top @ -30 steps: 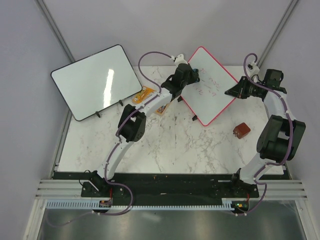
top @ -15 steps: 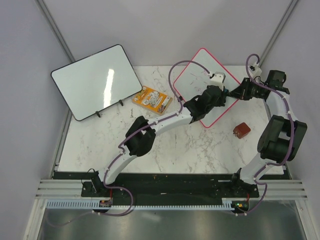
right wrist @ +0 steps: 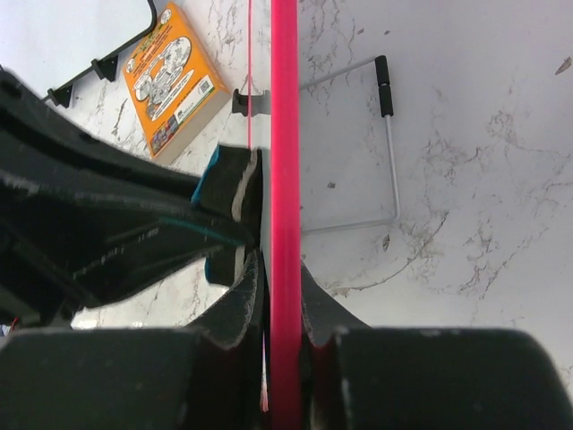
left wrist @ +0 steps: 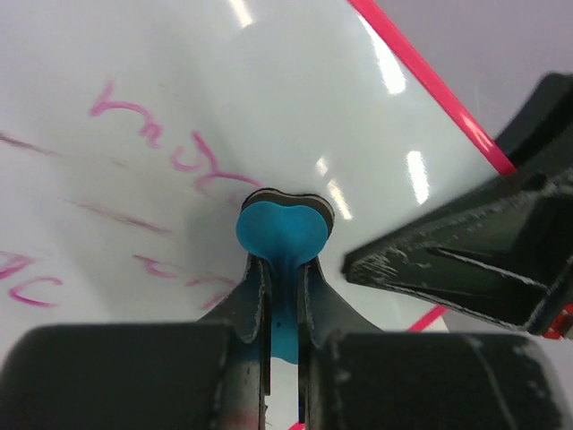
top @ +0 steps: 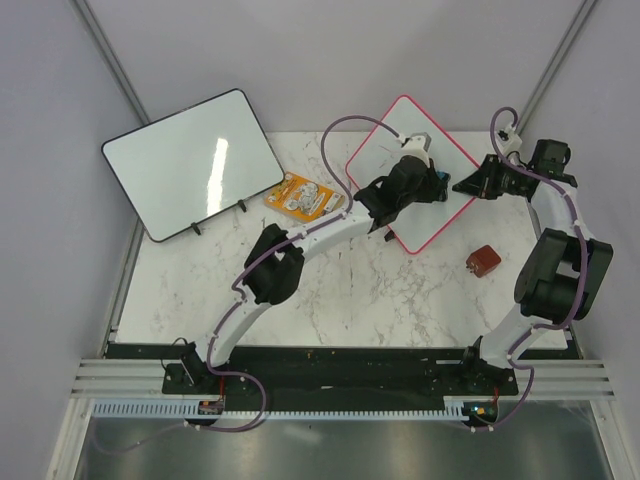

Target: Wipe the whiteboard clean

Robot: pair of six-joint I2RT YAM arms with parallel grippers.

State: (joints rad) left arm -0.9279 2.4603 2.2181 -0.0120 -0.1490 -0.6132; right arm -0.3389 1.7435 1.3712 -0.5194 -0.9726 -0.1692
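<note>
- Whiteboard [top: 385,140]: propped on its wire stand [right wrist: 389,152] at the back of the marble table [top: 330,290], right of centre. The right gripper [right wrist: 282,273] is clamped on its pink frame [right wrist: 284,107].
- Left gripper [left wrist: 279,273]: closed on the blue eraser [left wrist: 285,228], pad against the board.
- Change: the eraser has swept toward the lower right.
- Pink handwriting [left wrist: 192,152] remains, so erasing is judged incomplete.

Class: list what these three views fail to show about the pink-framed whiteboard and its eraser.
Top view: the left gripper covers the whiteboard's middle.
Left wrist: handwriting blurred and cut off at the left edge, unreadable.
Left wrist: the eraser's wiping face is turned away.
Right wrist: whiteboard seen edge-on, its face hidden.
</note>
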